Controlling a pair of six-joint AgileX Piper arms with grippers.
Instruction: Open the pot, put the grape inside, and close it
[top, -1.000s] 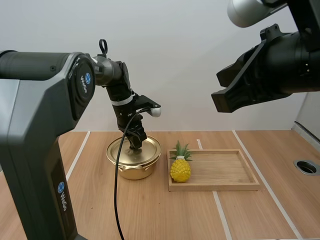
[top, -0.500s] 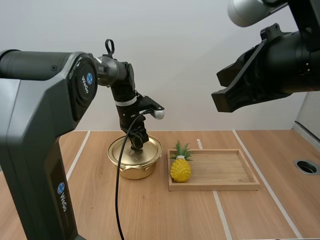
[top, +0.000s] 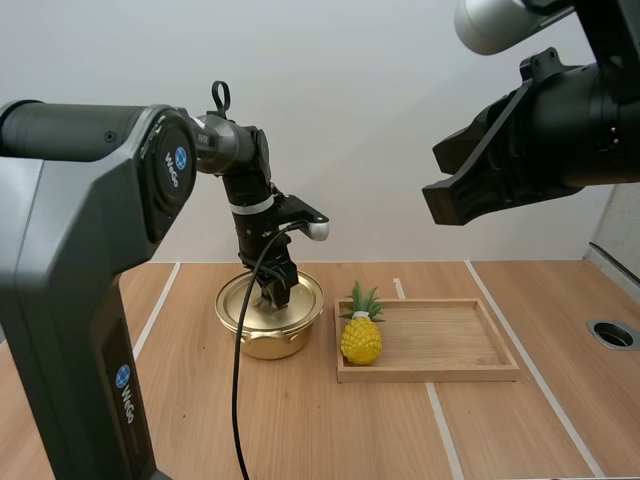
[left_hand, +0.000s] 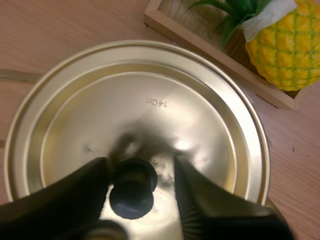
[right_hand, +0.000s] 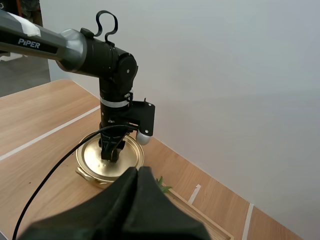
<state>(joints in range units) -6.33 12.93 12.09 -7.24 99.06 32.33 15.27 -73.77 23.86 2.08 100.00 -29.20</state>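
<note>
Left jaws: apart, low over the pot (top: 262, 343), one side to each flank of the black knob (left_hand: 131, 187) at the centre of the gold lid (left_hand: 165, 85), no longer clamped on it. Right jaws: together on nothing, high above the wooden tray (top: 430, 373). Pot: lidded, standing on the surface (top: 300, 430) just beside the tray's left end. We find no grape; a yellow toy pineapple (top: 361, 338) lies on its side at that end of the tray. Handling, as we judge it: lid thin metal, light, stiff, slippery at the rim, so the knob is the one sound hold. Pineapple probably light and firm; take it about the body, below the leaves.
</note>
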